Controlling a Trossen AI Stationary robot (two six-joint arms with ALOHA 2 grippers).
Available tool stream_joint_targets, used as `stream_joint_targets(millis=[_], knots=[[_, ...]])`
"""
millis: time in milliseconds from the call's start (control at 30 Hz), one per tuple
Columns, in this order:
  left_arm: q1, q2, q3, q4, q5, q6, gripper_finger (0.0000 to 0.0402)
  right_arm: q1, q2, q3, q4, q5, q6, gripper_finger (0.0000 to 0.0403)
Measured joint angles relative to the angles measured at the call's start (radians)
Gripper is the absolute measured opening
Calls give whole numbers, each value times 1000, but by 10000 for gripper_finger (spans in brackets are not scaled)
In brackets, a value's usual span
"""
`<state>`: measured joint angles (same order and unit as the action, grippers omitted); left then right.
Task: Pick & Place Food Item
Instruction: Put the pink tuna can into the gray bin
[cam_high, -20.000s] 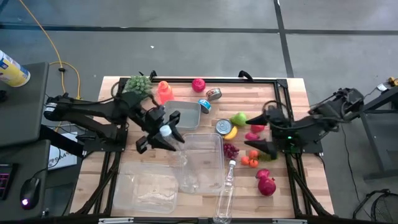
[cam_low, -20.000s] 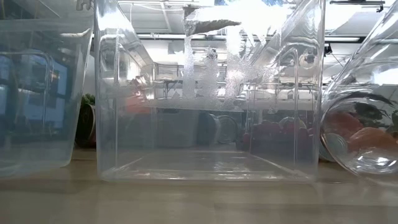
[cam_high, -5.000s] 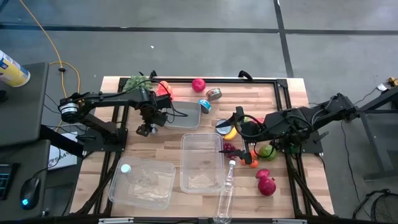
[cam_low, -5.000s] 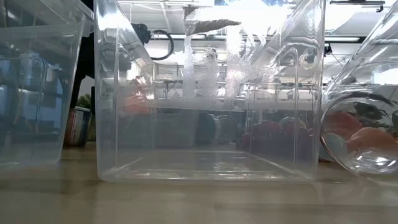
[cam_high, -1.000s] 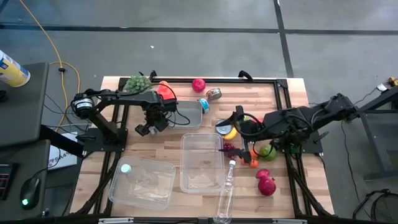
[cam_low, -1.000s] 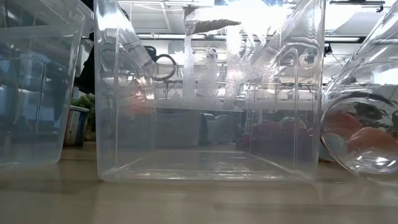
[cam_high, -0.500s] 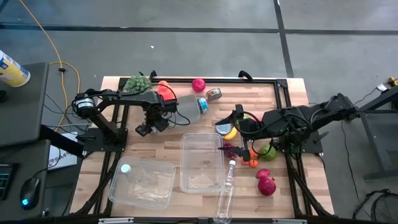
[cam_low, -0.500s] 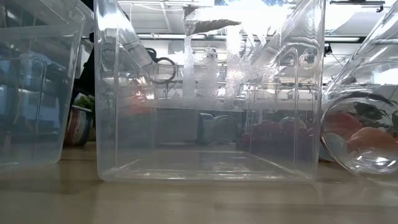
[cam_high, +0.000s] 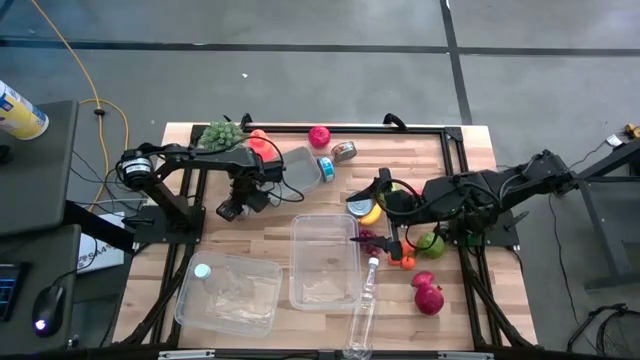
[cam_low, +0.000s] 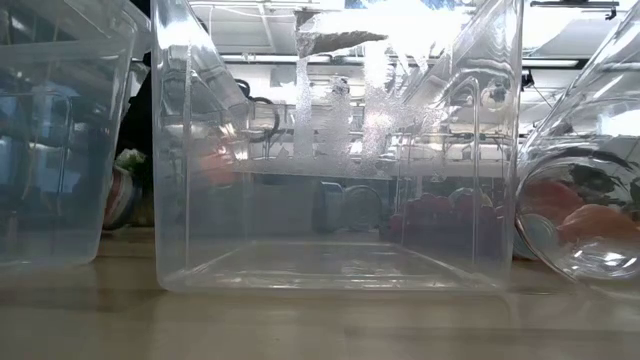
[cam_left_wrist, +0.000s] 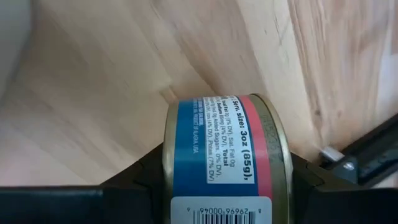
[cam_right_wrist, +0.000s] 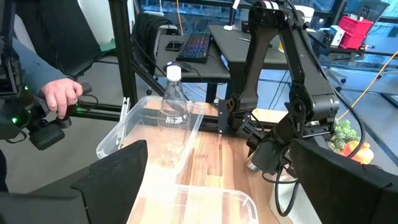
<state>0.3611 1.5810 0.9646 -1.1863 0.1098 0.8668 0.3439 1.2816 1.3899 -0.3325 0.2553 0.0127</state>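
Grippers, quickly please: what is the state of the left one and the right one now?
Left gripper: closed on a can with a blue and red label.
Right gripper: open, holding nothing.

Your left gripper low beside a tilted clear container, a green leafy plant behind it, right gripper spread wide near the banana.

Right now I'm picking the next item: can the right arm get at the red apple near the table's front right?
Probably yes. The right gripper stands open and empty, the red apple lies uncovered just in front of it, nothing between them.
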Motion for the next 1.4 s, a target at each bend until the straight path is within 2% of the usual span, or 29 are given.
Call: stream_joint_targets(millis=[200,367,567,667,800,933,1167,1400], knots=[[-3,-1,25,-53,10,-18,179,0,0,0,0,0,13,382],[-5,-2,111,-124,44,-18,182,0,0,0,0,0,18,382],[-11,-2,302,-248,39,-8,181,0,0,0,0,0,18,382],[-31,-2,419,-265,3,16,181,1,0,0,-1,-3,18,382],[-52,-4,525,-162,-94,51,181,1,0,0,-4,-26,21,382],[-42,-2,537,15,-148,56,181,1,0,0,-9,-27,58,382],[0,36,536,56,-146,114,181,1,0,0,-15,-77,75,382],[16,67,536,62,-88,113,181,1,0,0,-16,-76,73,382]])
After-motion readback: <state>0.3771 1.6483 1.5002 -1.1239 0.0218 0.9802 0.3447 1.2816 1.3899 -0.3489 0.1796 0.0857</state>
